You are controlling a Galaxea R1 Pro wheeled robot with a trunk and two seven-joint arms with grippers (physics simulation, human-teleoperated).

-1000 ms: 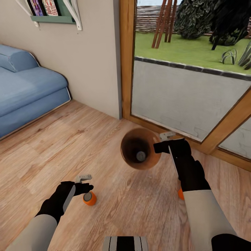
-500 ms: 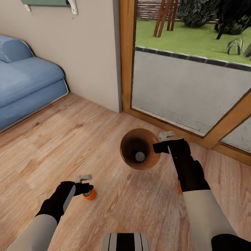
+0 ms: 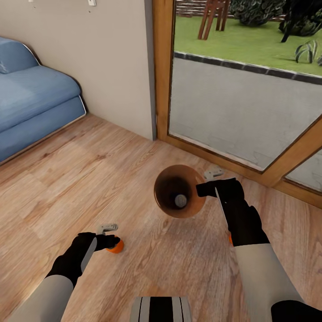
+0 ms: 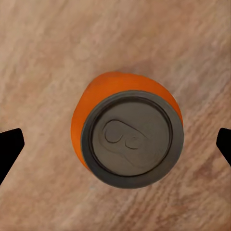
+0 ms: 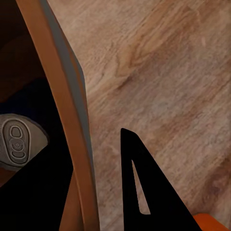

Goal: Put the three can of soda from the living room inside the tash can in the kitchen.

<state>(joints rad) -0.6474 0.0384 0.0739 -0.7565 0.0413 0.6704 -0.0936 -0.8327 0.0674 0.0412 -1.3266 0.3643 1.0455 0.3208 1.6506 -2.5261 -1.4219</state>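
second orange can (image 3: 230, 238) mostly hidden behind right arm

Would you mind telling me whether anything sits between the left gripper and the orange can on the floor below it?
Nothing visible does. The left gripper is directly above the upright orange can, its fingertips spread to either side, with bare wood floor around the can.

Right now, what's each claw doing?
Left claw: open, fingers either side of an upright orange soda can, not touching it.
Right claw: shut on the trash can rim.
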